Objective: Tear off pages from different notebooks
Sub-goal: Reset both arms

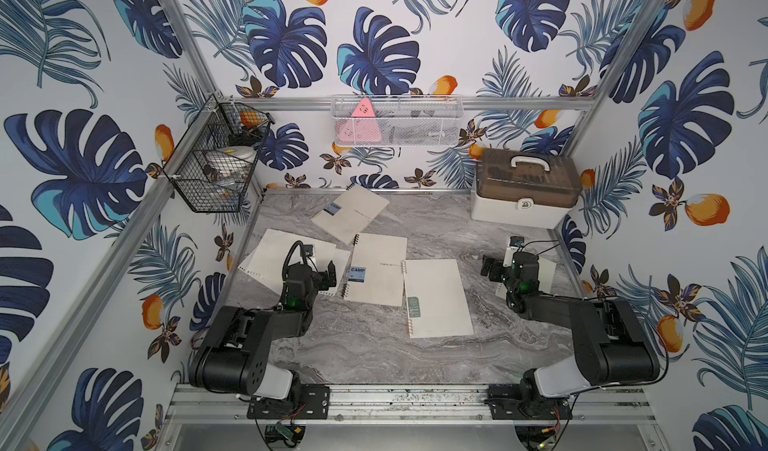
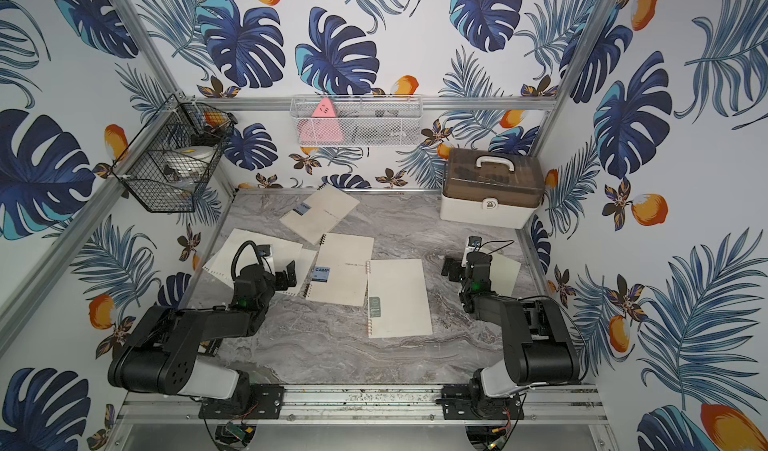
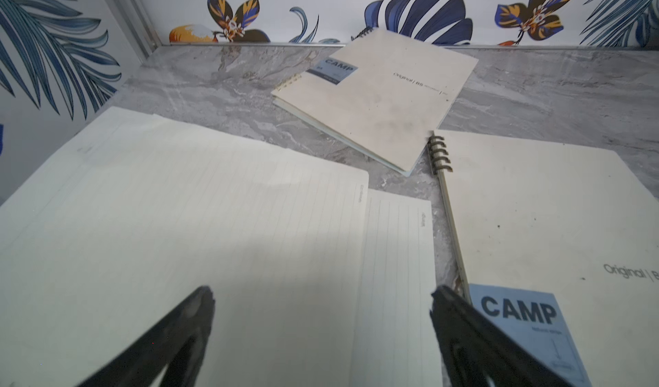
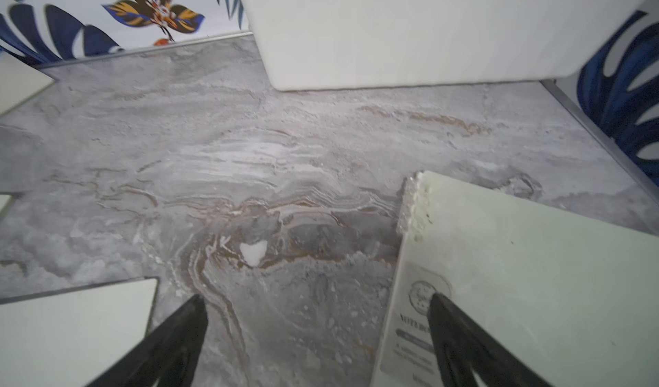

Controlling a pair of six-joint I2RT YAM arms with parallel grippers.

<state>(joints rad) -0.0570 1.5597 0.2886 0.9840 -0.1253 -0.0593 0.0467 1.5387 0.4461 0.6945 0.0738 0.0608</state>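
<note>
Three closed cream notebooks lie mid-table in both top views: a far one with a blue CAMP label, a middle CAMP one, and a nearer one with a teal label. Loose lined pages lie overlapping at the left. My left gripper hovers open over them. In the left wrist view the left gripper spans two overlapping pages, beside the middle notebook. My right gripper is open and empty above bare table. A closed pale green spiral notebook lies partly under one finger of the right gripper.
A white box with a brown lid stands at the back right corner. A black wire basket hangs on the left wall and a white mesh basket on the back wall. The metal rail carrying both arm bases runs along the front.
</note>
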